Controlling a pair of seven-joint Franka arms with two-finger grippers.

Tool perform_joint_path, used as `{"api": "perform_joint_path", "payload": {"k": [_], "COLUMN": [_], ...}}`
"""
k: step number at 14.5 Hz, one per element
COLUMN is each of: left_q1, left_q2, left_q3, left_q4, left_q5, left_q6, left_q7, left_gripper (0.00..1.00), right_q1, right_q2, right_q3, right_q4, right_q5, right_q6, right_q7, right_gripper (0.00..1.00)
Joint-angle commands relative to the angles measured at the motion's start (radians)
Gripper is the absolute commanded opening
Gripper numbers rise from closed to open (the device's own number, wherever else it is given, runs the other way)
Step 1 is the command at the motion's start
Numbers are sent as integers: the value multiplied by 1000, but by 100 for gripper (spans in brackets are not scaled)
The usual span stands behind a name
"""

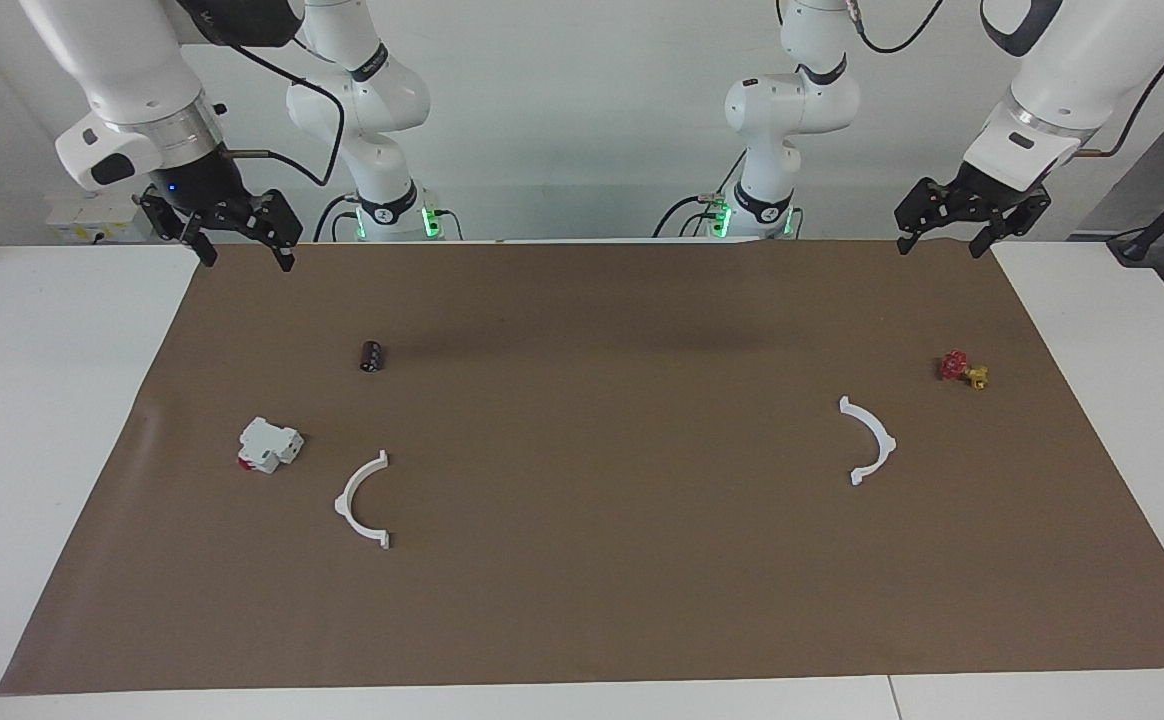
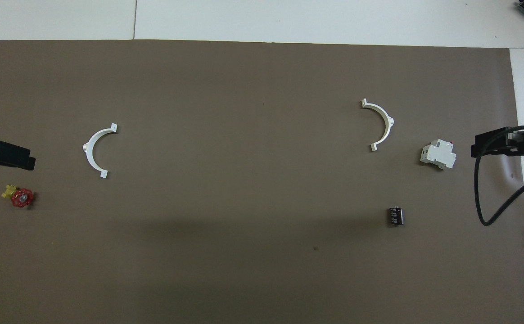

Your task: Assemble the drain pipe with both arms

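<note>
Drain pipe halves [image 1: 365,500] [image 1: 869,439] apart on mat, both hands [image 1: 247,250] [image 1: 945,238] raised, well clear.

Overhead, the left gripper [image 2: 1,155] and right gripper [image 2: 509,144] are cut off by the picture's edges, fingers partly seen. The small dark cylinder [image 1: 372,356] looks like a capacitor.

Two white half-rings lie on the brown-covered surface [image 1: 582,600]: one half-ring [image 1: 364,500] toward the right end effector [image 1: 242,255], the other half-ring [image 1: 868,440] toward the left end effector [image 1: 945,238]. There is one white block [image 1: 269,444] with a red end, one small black cylinder [image 1: 372,355], and one red-and-yellow valve [image 1: 962,369] under the left end effector's side. Two arms, two end effectors.
</note>
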Motion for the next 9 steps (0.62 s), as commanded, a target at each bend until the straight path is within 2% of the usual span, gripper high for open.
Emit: {"api": "perform_joint_path", "payload": {"k": [1,9], "left_q1": [5,2], "left_q2": [-31,-30], "left_q3": [1,0], "left_q4": [-34,-32], "left_q5": [-17,-18], "left_q6": [7,12], "left_q7": [-5,-8], "left_gripper": [100,100], "right_q1": [-10,-8], "right_q2": [-15,-15], "right_q3": [3,3], "right_q4": [-6,-6], "right_q5": [5,5], "right_q6": [-14,-12], "right_q7": [-13,-14], "right_gripper": [100,100]}}
